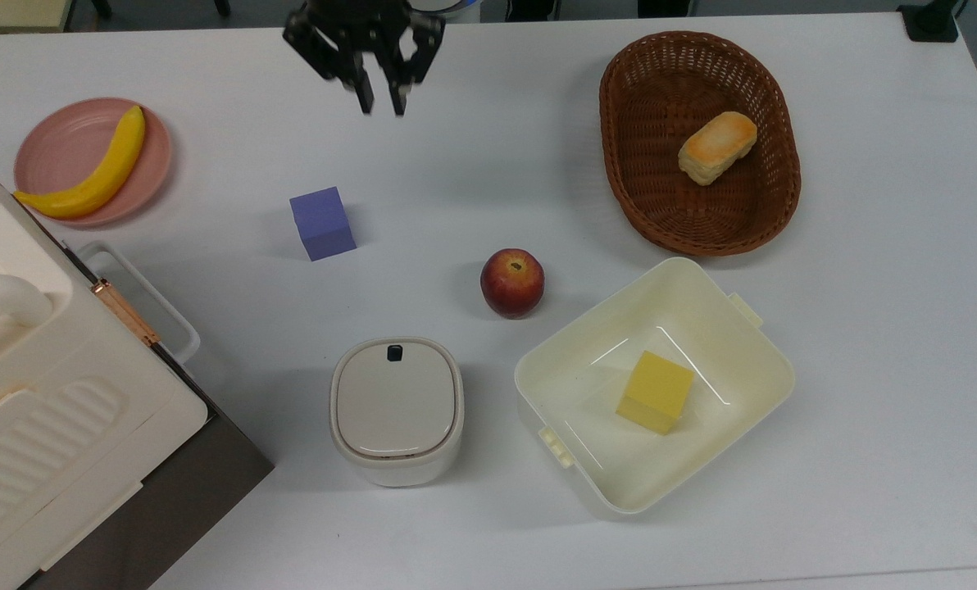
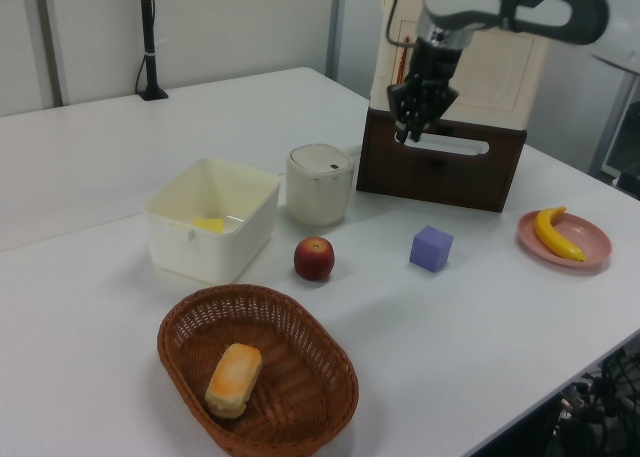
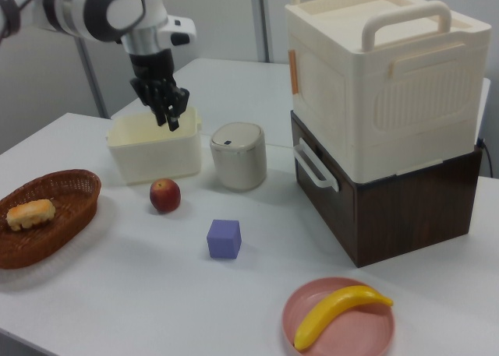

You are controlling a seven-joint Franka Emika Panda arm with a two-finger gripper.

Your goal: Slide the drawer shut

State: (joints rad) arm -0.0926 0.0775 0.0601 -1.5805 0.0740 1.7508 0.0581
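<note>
The dark brown wooden drawer (image 3: pixel 374 204) with its white loop handle (image 3: pixel 314 166) sits pushed into place beneath a cream plastic carrying case (image 3: pixel 382 75), its front panel flush with the case's stack, at the desk (image 1: pixel 488 164) edge on the top view's left. In the left view the drawer front (image 2: pixel 442 163) stands at the far side of the desk, the handle lying flat across it.

The black two-finger gripper (image 1: pixel 379 102) hangs in the air above the desk's edge at the top view's top, well apart from the drawer; its fingers (image 1: pixel 365 97) stand slightly parted with nothing between them. In the right view the gripper (image 3: pixel 170 121) points downward in front of the cream square plastic tub (image 3: pixel 152 146).

A purple foam cube (image 1: pixel 322 223) rests on the desk between the drawer and a red apple (image 1: pixel 511 283). A white lidded square container (image 1: pixel 396 410) stands just beside the tub (image 1: pixel 751 369), which holds a yellow block (image 1: pixel 655 392). A brown woven oval basket (image 1: pixel 620 147) near the desk corner at the top view's upper right holds a golden bread roll (image 1: pixel 716 147). A pink round plate (image 1: pixel 54 139) carries a yellow banana (image 1: pixel 87 180) near the drawer's far end.
</note>
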